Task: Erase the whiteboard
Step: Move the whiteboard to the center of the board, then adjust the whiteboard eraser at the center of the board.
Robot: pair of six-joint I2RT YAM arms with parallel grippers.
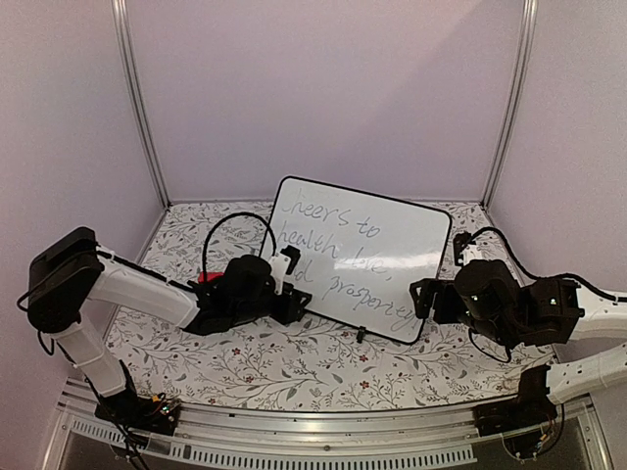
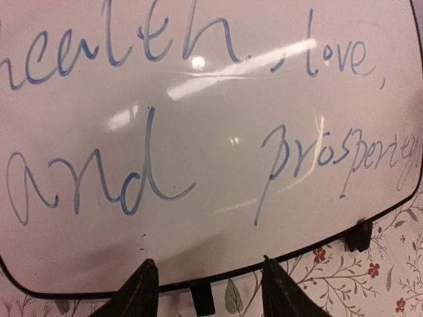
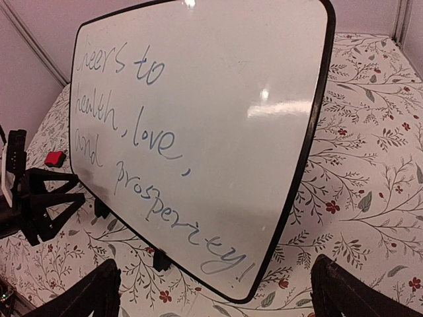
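Note:
The whiteboard (image 1: 364,257) lies at the table's middle, turned at an angle, with a thin black rim and small black feet. Blue cursive handwriting (image 3: 142,132) runs across most of its width. My left gripper (image 1: 294,292) sits at the board's left edge. In the left wrist view the left gripper (image 2: 207,259) is open with nothing between its jaws, and the board's rim (image 2: 297,254) runs just past the tips. My right gripper (image 1: 421,297) is at the board's lower right corner. It (image 3: 217,264) stands wide open and empty just short of that corner (image 3: 254,294).
A small red eraser block (image 1: 206,277) lies on the floral tablecloth (image 1: 294,367) behind the left arm; it also shows as the red block (image 3: 54,158). A black cable (image 1: 235,220) loops above the left wrist. Pale walls and metal posts (image 1: 139,98) enclose the table.

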